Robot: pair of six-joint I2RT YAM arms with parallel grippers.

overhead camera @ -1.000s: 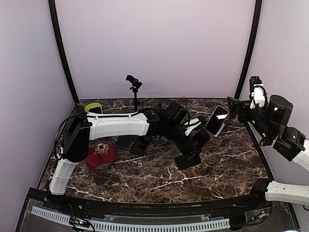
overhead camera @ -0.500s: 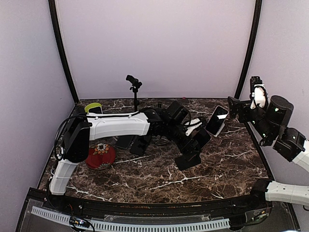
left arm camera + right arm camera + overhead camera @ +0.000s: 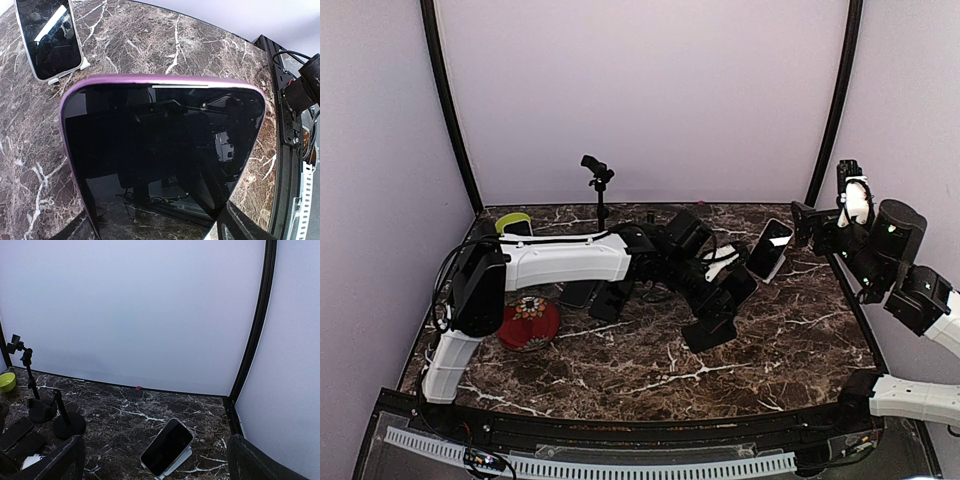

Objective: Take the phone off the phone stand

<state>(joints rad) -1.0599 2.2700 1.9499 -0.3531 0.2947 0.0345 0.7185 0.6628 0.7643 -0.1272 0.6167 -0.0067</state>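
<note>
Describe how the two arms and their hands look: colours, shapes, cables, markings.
The left arm has long white shells between boxy black joints, and a thin black cable runs along its upper link. The right arm is mostly rounded black housings with small green lights, plus white sections. The left hand and right hand are black, with matte, blocky fingers. No markings are readable.

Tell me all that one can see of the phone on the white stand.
The phone is a slim slab with a glossy black screen, dark but mirroring a bright streak, and a silvery rim. It leans back, tilted, on a white stand at the right rear of the marble table. Nothing else touches it.
</note>
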